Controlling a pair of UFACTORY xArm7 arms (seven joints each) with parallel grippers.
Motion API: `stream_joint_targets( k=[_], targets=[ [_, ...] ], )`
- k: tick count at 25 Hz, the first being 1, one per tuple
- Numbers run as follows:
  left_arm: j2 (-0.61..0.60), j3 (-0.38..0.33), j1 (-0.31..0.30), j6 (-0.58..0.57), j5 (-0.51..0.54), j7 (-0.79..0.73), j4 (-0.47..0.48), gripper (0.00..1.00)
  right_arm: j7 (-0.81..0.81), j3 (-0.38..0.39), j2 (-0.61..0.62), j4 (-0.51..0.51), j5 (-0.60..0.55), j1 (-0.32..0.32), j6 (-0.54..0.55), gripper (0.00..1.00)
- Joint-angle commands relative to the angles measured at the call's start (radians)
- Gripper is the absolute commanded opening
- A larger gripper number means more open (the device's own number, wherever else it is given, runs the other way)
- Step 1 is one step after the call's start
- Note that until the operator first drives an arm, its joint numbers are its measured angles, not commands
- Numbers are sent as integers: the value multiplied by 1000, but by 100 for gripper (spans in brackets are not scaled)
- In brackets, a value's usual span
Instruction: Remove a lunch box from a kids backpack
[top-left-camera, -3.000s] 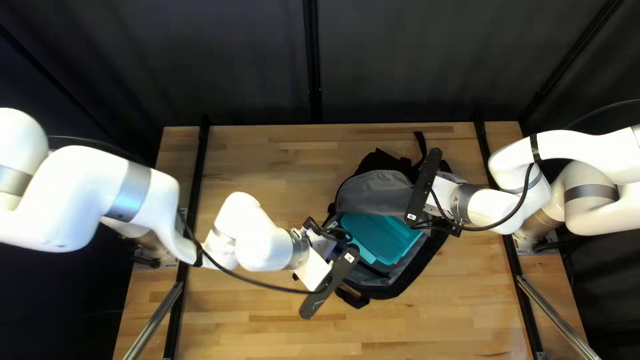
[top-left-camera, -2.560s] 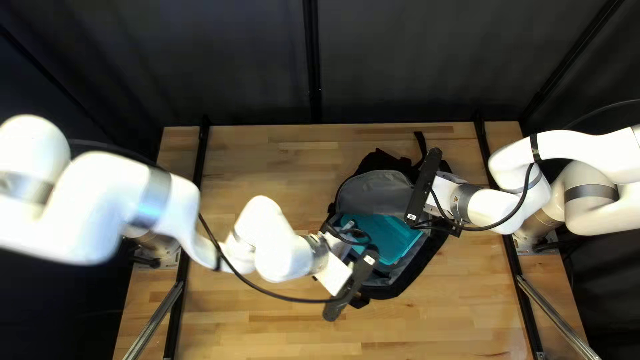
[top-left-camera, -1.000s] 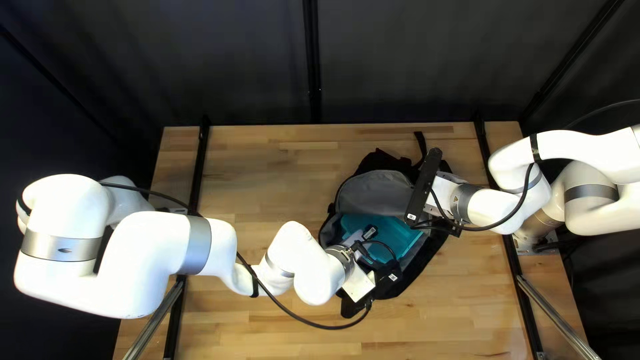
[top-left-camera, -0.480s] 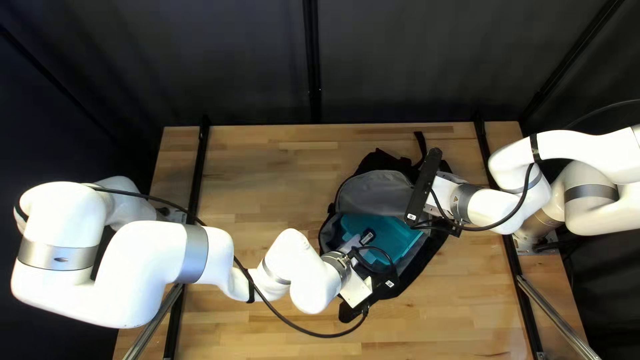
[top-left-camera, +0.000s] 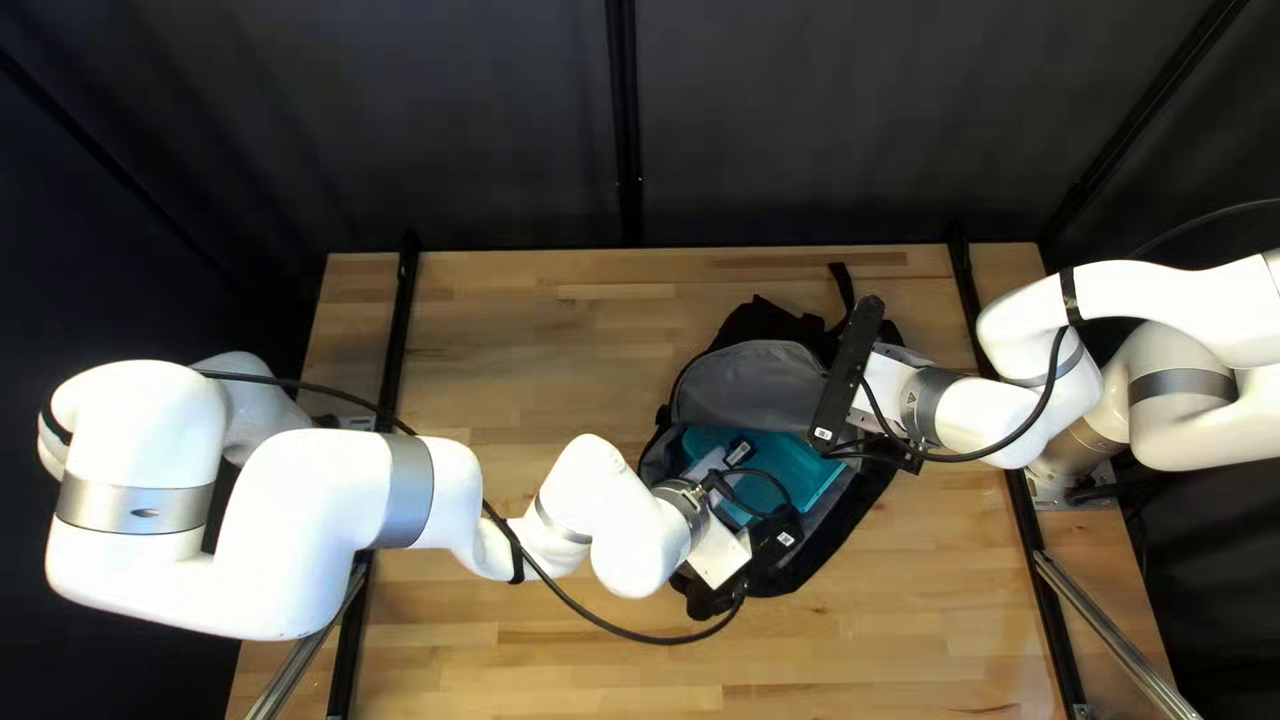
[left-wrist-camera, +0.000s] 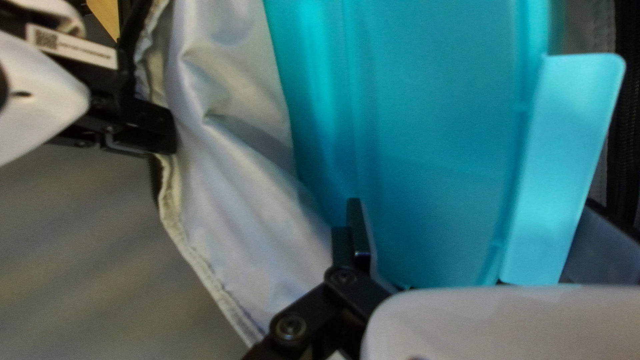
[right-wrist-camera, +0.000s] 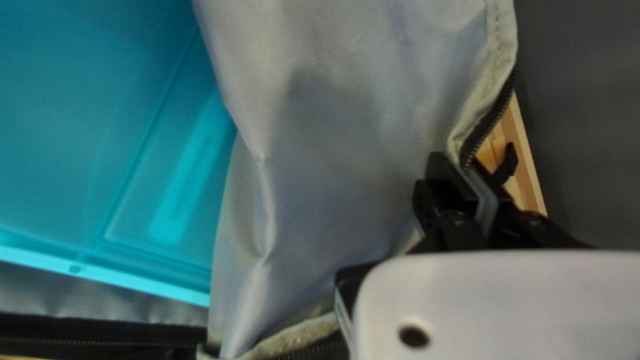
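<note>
Teal plastic marks the kids' lunch box [top-left-camera: 800, 470], still inside the open backpack [top-left-camera: 790, 583], which lies on the wooden table [top-left-camera: 560, 320] right of centre in the top left view. From where I sit, I can follow the box under both my arms.

My left gripper [top-left-camera: 720, 554] is down at the bag's near side, over the box. Its wrist view shows the jaws parted, with one black finger [left-wrist-camera: 358, 230] standing between the pale grey lining [left-wrist-camera: 227, 133] and the box, and box surface showing right beside that finger. The second finger is hidden from me, so I can see no hold on the box, nor can I tell whether either side touches it. A lighter blue flap [left-wrist-camera: 567, 167] runs along the box's side, ahead of the gripper.

My right gripper [top-left-camera: 874, 391] has its jaws closed on the edge of the backpack's grey front panel [right-wrist-camera: 320, 120], cloth pinched between the two fingers. The panel's black zipper [right-wrist-camera: 492, 123] runs into the grip. The panel covers part of the box, and the box shows beyond it, lying within the bag.

Behind the table's far edge hangs the dark curtain [top-left-camera: 400, 134].
</note>
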Motion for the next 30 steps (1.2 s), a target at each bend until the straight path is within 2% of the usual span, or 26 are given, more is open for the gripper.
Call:
stream_joint_targets(
  k=[1, 8, 13, 14, 15, 16, 17, 18, 21, 30],
  targets=[
    [32, 15, -22, 34, 13, 16, 2, 100, 0, 0, 0, 0, 0, 0, 0, 0],
    [-6, -4, 4, -11, 5, 9, 9, 100, 0, 0, 0, 0, 0, 0, 0, 0],
    [-11, 10, -13, -38, 18, -20, -13, 100, 0, 0, 0, 0, 0, 0, 0, 0],
    [-9, 11, -16, -36, 19, -21, -13, 93, 0, 0, 0, 0, 0, 0, 0, 0],
    [-7, 11, -16, -33, 18, -19, -11, 80, 0, 0, 0, 0, 0, 0, 0, 0],
    [-5, 10, -18, -29, 17, -17, -9, 62, 0, 0, 0, 0, 0, 0, 0, 0],
    [-4, 10, -20, -28, 18, -18, -9, 52, 0, 0, 0, 0, 0, 0, 0, 0],
    [-6, 8, -22, -28, 17, -20, -8, 7, 0, 0, 0, 0, 0, 0, 0, 0],
    [-18, -6, -21, -30, 8, -26, 0, 0, 0, 0, 0, 0, 0, 0, 0, 0],
    [-10, -26, -15, -23, -11, -20, 3, 0, 0, 0, 0, 0, 0, 0, 0, 0]
  ],
)
